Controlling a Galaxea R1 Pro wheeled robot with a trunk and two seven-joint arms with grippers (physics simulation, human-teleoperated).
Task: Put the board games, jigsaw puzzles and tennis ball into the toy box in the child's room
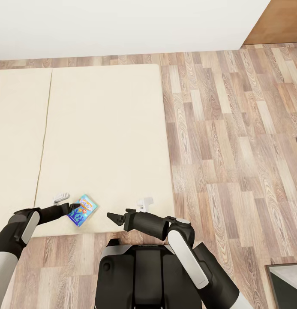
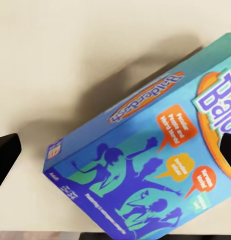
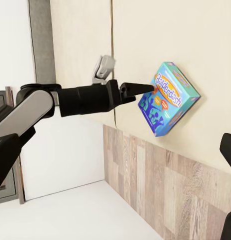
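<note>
Lying tilted near the front edge of the cream bed [image 1: 101, 141], a blue board game [image 1: 82, 210] titled "Balderdash" is flanked by the spread left gripper [image 1: 73, 209]. The right gripper [image 1: 115, 219] is seen open nearby, holding nothing.

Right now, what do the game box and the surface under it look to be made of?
Balderdash game box: looks like printed cardboard with a slight sheen, sharp folded edges and colour print. Mattress: plain matte cream, probably fabric, though no weave is visible; a seam line divides it.
</note>
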